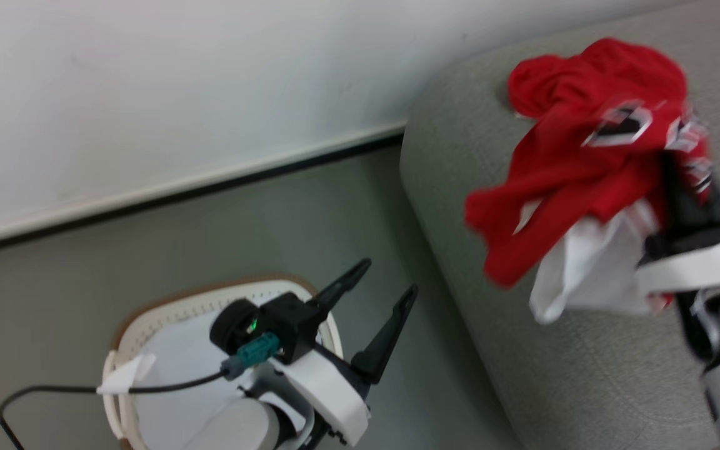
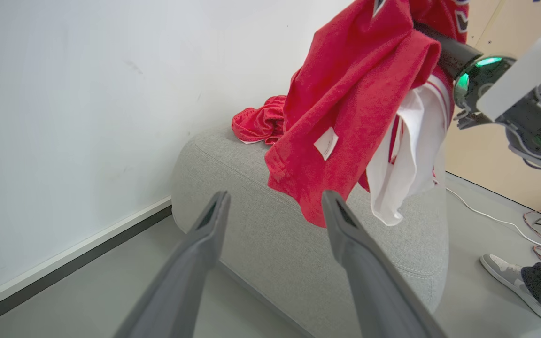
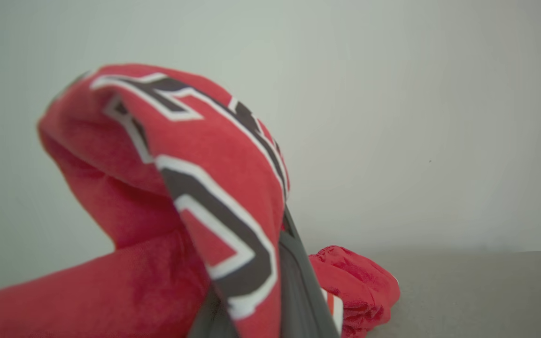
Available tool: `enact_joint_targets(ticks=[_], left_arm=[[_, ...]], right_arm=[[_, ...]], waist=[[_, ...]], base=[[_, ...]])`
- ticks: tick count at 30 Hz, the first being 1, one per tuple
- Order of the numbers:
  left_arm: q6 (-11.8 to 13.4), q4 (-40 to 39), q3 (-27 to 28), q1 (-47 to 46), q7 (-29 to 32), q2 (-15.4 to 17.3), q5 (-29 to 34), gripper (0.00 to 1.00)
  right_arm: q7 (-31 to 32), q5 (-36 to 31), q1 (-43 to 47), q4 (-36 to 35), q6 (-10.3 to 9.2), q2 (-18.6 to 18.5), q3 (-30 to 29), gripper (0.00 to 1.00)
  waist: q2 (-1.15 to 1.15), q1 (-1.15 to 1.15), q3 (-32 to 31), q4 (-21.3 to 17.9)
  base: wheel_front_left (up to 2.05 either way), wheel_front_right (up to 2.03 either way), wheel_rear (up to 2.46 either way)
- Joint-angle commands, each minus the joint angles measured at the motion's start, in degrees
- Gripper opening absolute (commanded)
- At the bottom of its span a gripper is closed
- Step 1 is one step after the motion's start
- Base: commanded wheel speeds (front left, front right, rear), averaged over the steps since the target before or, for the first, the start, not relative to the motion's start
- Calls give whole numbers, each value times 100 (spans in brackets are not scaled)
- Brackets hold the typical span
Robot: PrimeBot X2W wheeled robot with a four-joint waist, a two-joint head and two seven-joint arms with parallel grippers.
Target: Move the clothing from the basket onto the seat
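One cream laundry basket [image 1: 210, 300]. One grey sofa seat [image 1: 585, 375]. Two grippers: left gripper [image 1: 389, 277], right gripper [image 1: 679, 187]. Red-and-white clothing [image 1: 579, 162]: one hanging bundle, plus one crumpled red heap [image 2: 258, 123] on the cushion; separate garments or not, unclear. One grey sneaker [image 2: 510, 277]. One black cable [image 1: 147, 389].

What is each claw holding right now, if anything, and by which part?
The right claw is shut on the clothing, at a bunched fold near the lettering; the left claw is open and empty.

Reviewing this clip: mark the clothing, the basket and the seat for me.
the clothing [image 1: 560, 181], head view, middle of the hanging red fabric.
the basket [image 1: 197, 305], head view, perforated far wall just under the rim.
the seat [image 2: 270, 234], left wrist view, bare grey upholstery below the clothing.
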Motion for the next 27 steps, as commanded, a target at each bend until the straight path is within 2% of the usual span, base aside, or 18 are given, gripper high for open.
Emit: enact_joint_targets(ticks=[1,2,6,10,11,14,15,17,19,21,25,26,27], left_arm=[[-54,-17,7,-209,23,39,85,100],[-54,-17,7,-209,23,39,85,100],[-169,31,39,-644,-70,44,187,100],[-230,21,59,-1087,-175,-37,313,100],[-248,31,81,-1256,-264,-93,331,100],[-233,83,111,-1440,-461,-191,348,100],[-233,83,111,-1440,-461,-191,348,100],[-210,136,108,-1541,-633,-301,368,100],[-197,147,113,-1556,-712,-335,369,100],[-178,200,118,-1588,-841,-384,382,100],[-140,356,138,-1543,-1001,-411,390,100],[-139,395,154,-1512,-1037,-406,370,100],[-126,434,172,-1488,-1074,-390,353,100]], right_arm=[[0,-154,-381,39,-15,-39,-278,0],[0,-154,-381,39,-15,-39,-278,0],[5,-593,-1322,359,-15,-268,-1183,0],[163,-1046,-2452,752,-15,-741,-2153,0],[266,-1376,-2959,966,-15,-968,-2685,0],[443,-1951,-3598,1384,-15,-1259,-3387,0],[443,-1951,-3598,1384,-15,-1259,-3387,0],[526,-2639,-3950,1782,-15,-1494,-3955,0],[524,-2856,-4011,1924,-15,-1529,-4141,0],[500,-3316,-4031,2171,-15,-1557,-4581,0],[415,-4106,-3775,2594,-15,-1289,-5390,0],[366,-4244,-3730,2669,-15,-1238,-5533,7],[325,-4391,-3677,2748,-15,-1178,-5630,22]], waist=[[0,-1,756,374],[0,-1,756,374],[0,-1,1399,715],[0,-1,2023,1125],[0,-1,2273,1318],[0,-1,2567,1617],[0,-1,2567,1617],[0,-1,2795,1898],[0,-1,2849,1975],[0,-1,2946,2123],[0,-1,2978,2272],[0,-1,2948,2272],[0,-1,2907,2259]], base=[[0,0,0],[0,0,0],[0,0,0],[0,0,0],[0,0,0],[0,0,0],[0,0,0],[0,0,0],[0,0,0],[0,0,0],[0,0,0],[0,0,0],[0,0,0]])
